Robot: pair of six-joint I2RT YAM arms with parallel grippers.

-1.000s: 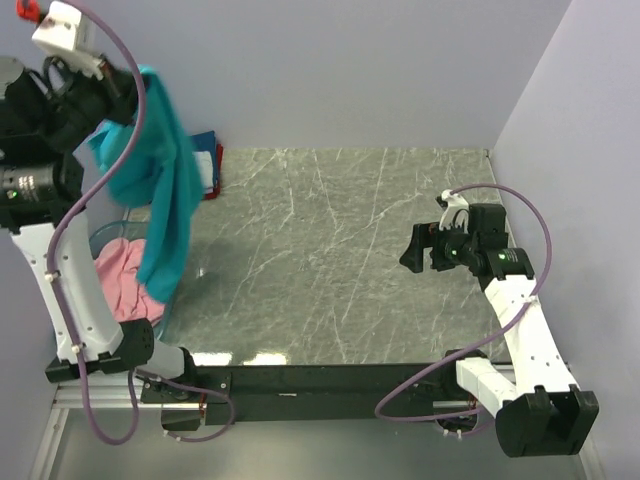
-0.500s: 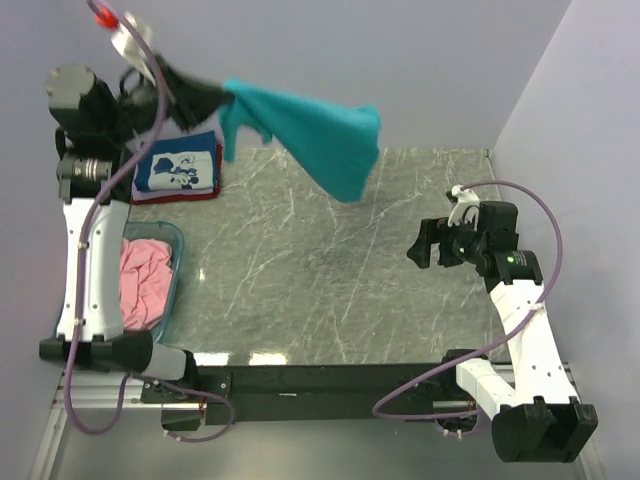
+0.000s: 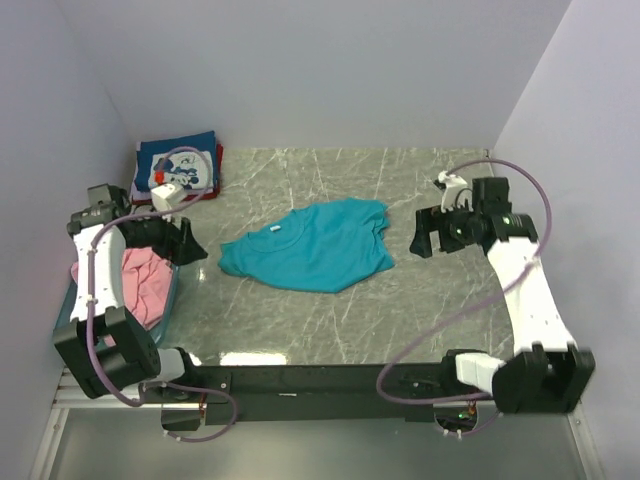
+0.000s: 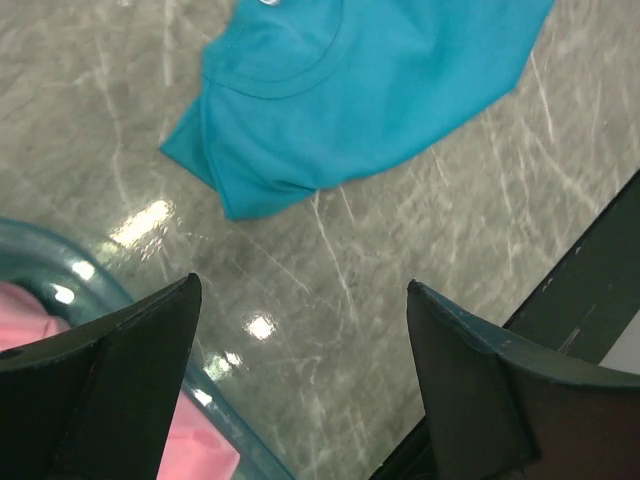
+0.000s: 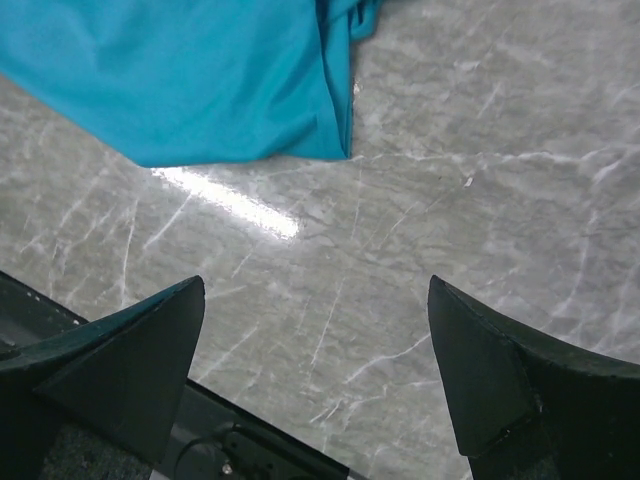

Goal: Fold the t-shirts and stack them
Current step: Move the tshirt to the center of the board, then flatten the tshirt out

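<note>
The teal t-shirt [image 3: 310, 247] lies spread on the marble table, collar to the left, held by nothing. It also fills the top of the left wrist view [image 4: 370, 90] and the upper left of the right wrist view [image 5: 200, 70]. My left gripper [image 3: 190, 244] [image 4: 302, 288] stands open and empty over the basket's edge, left of the shirt. Just off the shirt's right side, my right gripper [image 3: 424, 236] [image 5: 315, 285] hangs open and empty. A pink t-shirt [image 3: 140, 280] [image 4: 205, 452] is crumpled in the basket. A folded navy t-shirt [image 3: 185, 168] with white print rests on a red one [image 3: 218, 170] at the back left.
The translucent light-blue basket [image 3: 172, 300] [image 4: 60, 250] sits at the table's left edge beside my left arm. Walls close in the back and both sides. The table's dark front edge [image 5: 250, 440] runs well in front of my right gripper.
My left arm swung the teal t-shirt from above the basket out over the table and let go; it now lies flat. The left gripper opened and dropped back beside the basket. The right gripper shifted slightly.
</note>
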